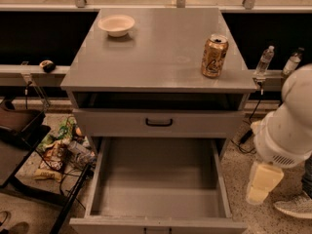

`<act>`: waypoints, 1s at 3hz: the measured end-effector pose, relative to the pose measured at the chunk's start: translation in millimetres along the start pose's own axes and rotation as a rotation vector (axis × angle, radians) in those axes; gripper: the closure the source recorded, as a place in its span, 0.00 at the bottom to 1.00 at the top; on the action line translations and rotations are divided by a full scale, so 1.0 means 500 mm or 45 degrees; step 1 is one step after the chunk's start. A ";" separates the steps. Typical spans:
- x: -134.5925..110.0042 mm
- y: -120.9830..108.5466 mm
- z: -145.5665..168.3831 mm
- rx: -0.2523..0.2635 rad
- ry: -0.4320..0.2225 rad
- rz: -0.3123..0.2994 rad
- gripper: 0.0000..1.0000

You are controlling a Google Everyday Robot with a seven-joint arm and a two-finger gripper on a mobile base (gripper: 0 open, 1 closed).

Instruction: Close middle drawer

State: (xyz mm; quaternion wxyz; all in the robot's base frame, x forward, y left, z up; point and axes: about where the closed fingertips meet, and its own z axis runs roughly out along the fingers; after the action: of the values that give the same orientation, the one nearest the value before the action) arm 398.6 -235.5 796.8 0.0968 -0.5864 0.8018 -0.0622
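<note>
Camera view: the middle drawer (pixel 156 191) is gaping at lower centre. It is rigid metal, likely gliding under a push on its front panel (pixel 161 225). The gripper (pixel 260 183) is hanging at lower right, and its state cannot be told.

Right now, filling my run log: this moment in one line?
middle drawer: open, empty | pincer: low, right of drawer, not touching | task: not done

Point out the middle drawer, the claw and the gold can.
middle drawer (pixel 156 194): camera view, bare inside floor.
claw (pixel 258 188): camera view, cream lower end, low and right of the open middle drawer.
gold can (pixel 214 56): camera view, middle of its side.
</note>
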 end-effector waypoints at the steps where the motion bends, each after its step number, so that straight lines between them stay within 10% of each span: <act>1: 0.022 0.023 0.105 0.008 0.041 0.004 0.00; 3: 0.016 0.025 0.139 0.016 0.061 -0.017 0.00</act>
State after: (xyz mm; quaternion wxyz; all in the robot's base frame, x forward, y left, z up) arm 400.4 -238.3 725.8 0.0810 -0.5894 0.7996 -0.0819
